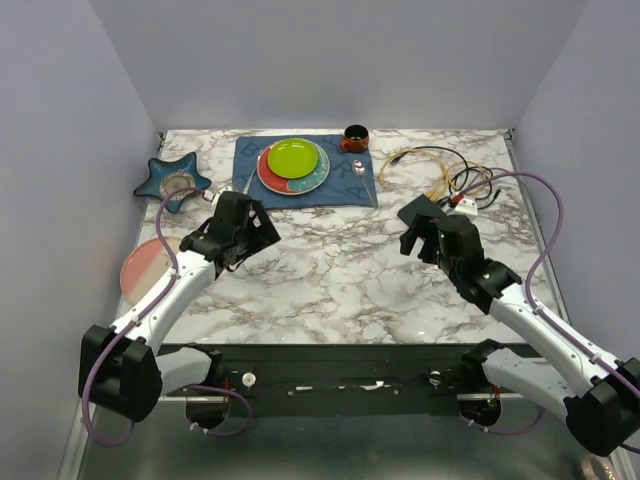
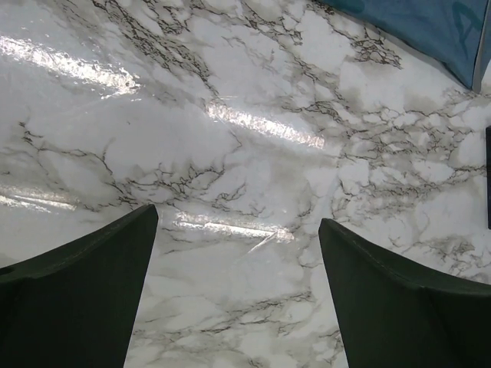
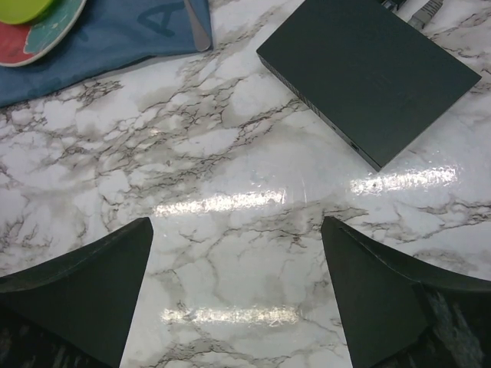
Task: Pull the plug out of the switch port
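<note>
The switch (image 3: 368, 69) is a flat matte-black box lying on the marble table, at the upper right of the right wrist view. A grey plug (image 3: 426, 9) with its cable sits at the switch's far edge. From above, the switch (image 1: 420, 211) is partly hidden by my right gripper (image 1: 424, 240). The right gripper (image 3: 236, 230) is open and empty, just short of the switch's near side. My left gripper (image 1: 243, 228) is open and empty over bare marble (image 2: 238, 218), left of centre and far from the switch.
Tangled yellow and black cables (image 1: 440, 170) lie behind the switch. A blue cloth mat (image 1: 345, 185) holds stacked plates with a green plate (image 1: 292, 157) on top, and a brown cup (image 1: 355, 137). A blue star dish (image 1: 172, 180) and a pink plate (image 1: 145, 268) are at the left.
</note>
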